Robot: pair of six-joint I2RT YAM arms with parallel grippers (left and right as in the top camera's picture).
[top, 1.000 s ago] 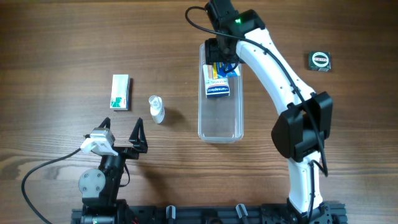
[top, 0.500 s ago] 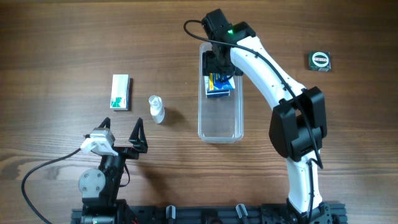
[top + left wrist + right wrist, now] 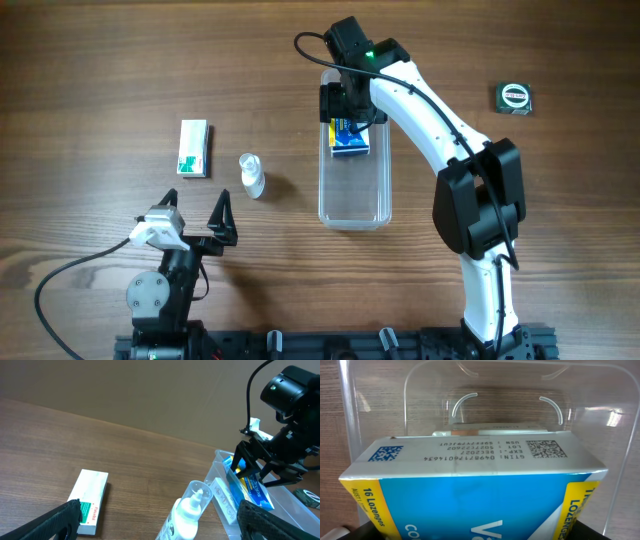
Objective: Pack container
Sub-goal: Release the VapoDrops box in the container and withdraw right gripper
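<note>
Overhead straight down, left wrist low, right wrist close-in — container (image 3: 355, 192) shared

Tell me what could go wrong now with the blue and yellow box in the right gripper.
1. The lozenge box is held down inside the container near its far wall, and the right gripper is close to a side wall; opening may bump that wall.
2. Nothing holds the container. The left gripper sits open, well away, so a nudge could slide it.
</note>
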